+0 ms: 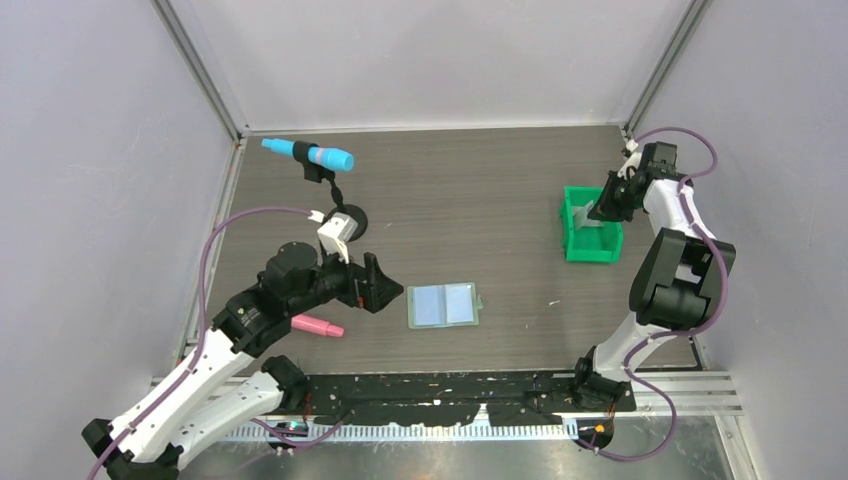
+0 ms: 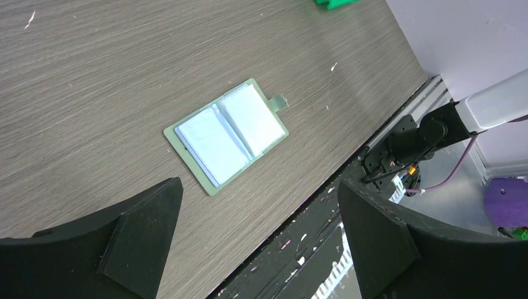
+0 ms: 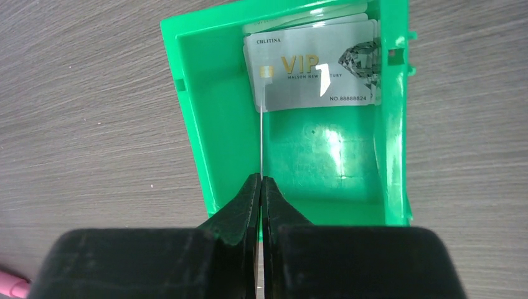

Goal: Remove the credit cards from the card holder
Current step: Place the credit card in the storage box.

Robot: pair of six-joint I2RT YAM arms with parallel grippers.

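1. Grey wood-grain table (image 1: 480,180): the card holder (image 1: 445,306) lies open, with the left gripper (image 1: 372,283) beside it, jaws apart.
2. The right wrist view shows the right gripper (image 3: 261,187) pinching a credit card (image 3: 261,143) edge-on above the green bin (image 3: 199,112), which holds more credit cards (image 3: 311,75).

held credit card (image 3: 261,140): edge-on, a thin white line nipped between the right fingers (image 3: 246,202); face and print unseen.
stacked credit cards (image 3: 311,68): top one reads VIP; those beneath show only slivers at its far edge, count unclear.
green bin (image 3: 205,124): far corner cut off by the right wrist view's top edge.
card holder (image 2: 227,136): pockets pale, glazed; cannot tell whether cards sit inside.
left fingers (image 2: 143,230): bases cut off by the bottom edge.
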